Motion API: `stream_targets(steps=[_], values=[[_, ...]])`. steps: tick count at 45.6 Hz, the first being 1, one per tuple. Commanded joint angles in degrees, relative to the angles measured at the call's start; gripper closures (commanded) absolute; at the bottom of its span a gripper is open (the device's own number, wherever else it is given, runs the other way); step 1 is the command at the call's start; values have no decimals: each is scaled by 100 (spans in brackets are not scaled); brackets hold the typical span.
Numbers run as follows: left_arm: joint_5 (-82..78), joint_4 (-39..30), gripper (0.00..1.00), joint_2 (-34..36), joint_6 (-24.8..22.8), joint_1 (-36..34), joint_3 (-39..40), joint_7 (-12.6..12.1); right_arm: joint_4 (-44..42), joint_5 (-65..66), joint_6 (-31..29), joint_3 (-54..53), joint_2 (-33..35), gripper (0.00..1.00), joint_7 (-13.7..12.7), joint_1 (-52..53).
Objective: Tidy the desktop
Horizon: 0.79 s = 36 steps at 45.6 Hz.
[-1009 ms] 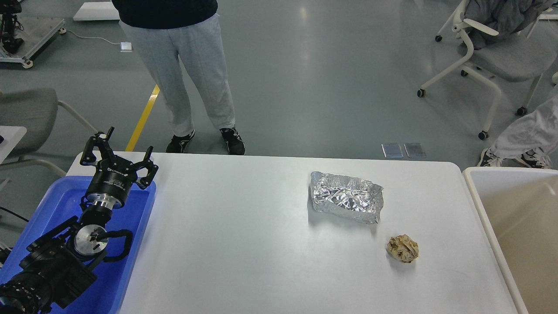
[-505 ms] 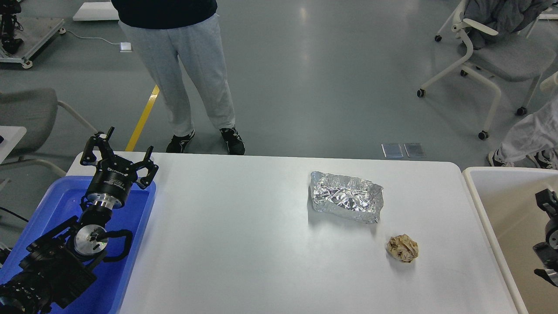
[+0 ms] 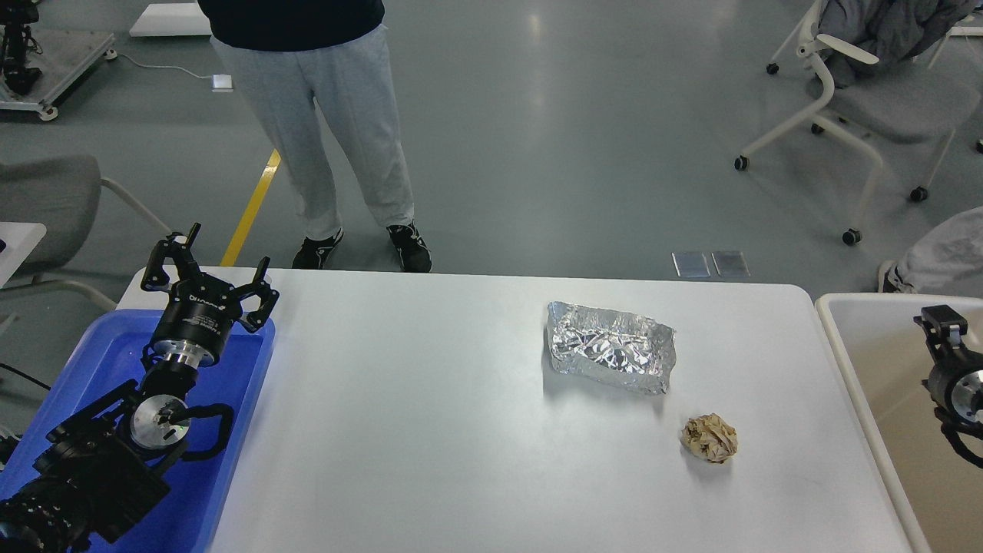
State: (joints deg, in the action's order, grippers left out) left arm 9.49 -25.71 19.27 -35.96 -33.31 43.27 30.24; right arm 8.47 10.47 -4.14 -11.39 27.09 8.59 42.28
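Note:
The white desktop (image 3: 430,430) holds a crumpled silver foil tray (image 3: 610,347) right of centre and a crumpled brown paper ball (image 3: 709,438) just in front of it. My left gripper (image 3: 211,265) is open and empty, held above the far end of the blue tray (image 3: 238,430) at the left. My right gripper (image 3: 941,321) shows only partly at the right edge, over the beige-white bin (image 3: 841,353). Its fingers cannot be told apart. It is well right of the paper ball.
A person (image 3: 338,153) stands at the far edge of the table, left of centre. Office chairs (image 3: 860,100) stand on the floor at the far right, and a grey chair (image 3: 46,200) at the left.
My right arm has come into view from the right edge and moved level over the bin. My left arm, the foil tray and the paper ball have not moved.

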Motion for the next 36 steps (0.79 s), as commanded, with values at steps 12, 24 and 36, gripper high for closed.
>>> stream_targets(steps=[12, 24, 36], values=[[0, -4, 0, -2, 1, 9, -3, 0, 4566, 51, -43, -3492, 1220, 0, 713, -941], [0, -4, 0, -2, 1, 0, -3, 0, 4795, 525, -25, -4134, 456, 0, 1206, -1477], [0, -4, 0, 6, 1, 0, -3, 0, 4751, 719, 19, -4415, -415, 0, 2068, -2022]])
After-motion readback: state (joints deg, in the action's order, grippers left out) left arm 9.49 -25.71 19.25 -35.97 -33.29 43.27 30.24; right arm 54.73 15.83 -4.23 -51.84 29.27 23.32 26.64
